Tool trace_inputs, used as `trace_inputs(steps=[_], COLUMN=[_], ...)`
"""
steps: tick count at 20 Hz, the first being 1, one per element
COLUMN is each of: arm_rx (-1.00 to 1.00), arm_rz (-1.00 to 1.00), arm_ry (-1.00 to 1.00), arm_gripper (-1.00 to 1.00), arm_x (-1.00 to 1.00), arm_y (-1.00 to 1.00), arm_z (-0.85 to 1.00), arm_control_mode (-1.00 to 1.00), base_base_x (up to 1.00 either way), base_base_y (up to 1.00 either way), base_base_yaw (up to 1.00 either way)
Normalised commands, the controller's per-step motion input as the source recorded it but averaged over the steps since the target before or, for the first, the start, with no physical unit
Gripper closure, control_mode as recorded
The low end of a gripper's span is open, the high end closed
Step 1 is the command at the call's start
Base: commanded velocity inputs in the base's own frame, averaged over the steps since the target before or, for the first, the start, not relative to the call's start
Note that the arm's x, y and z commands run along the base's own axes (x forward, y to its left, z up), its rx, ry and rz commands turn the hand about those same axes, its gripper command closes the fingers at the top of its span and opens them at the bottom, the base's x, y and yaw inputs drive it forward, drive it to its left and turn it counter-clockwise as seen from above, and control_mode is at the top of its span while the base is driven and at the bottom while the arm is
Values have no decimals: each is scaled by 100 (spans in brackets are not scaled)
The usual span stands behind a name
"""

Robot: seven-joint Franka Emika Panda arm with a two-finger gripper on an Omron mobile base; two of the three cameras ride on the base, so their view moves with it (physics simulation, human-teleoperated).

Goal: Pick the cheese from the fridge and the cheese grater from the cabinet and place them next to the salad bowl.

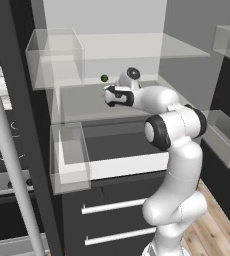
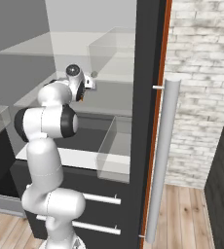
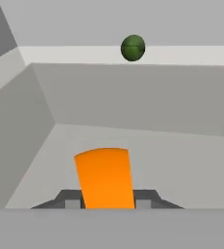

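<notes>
The arm reaches into the open fridge [image 1: 87, 105], over its middle glass shelf. In the hand view the cheese [image 3: 104, 177], an orange block, stands on the pale shelf floor between the two dark fingertips [image 3: 72, 200]. My gripper [image 3: 107, 200] has both fingertips pressed against the sides of the cheese. From the base views the hand [image 1: 114, 95] [image 2: 87, 82] points toward the fridge's back wall and hides the cheese. The cheese grater, the cabinet and the salad bowl are out of view.
A small dark green ball [image 3: 133, 47] [image 1: 104, 78] lies farther back on the same shelf. Clear door bins [image 1: 54, 57] [image 1: 69, 155] hang at the left, another bin [image 1: 227, 140] at the right. Drawers with bar handles [image 1: 114, 205] sit below. The door's long handle [image 2: 160, 160] stands at the right.
</notes>
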Motion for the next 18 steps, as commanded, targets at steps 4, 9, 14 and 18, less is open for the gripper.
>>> trace_inputs(steps=[4, 9, 14, 18], arm_rx=[0, 0, 1, 2], arm_rz=[-7, -10, -15, -18], arm_ry=[-15, -15, -1, 3], arm_gripper=[100, 100, 100, 100], arm_x=[0, 0, -4, -5], arm_y=[0, 0, 0, -1], arm_z=[0, 12, 39, 45], arm_control_mode=[-100, -100, -100, -100], base_base_x=[0, 0, 0, 0], base_base_y=[0, 0, 0, 0], base_base_yaw=[0, 0, 0, 0])
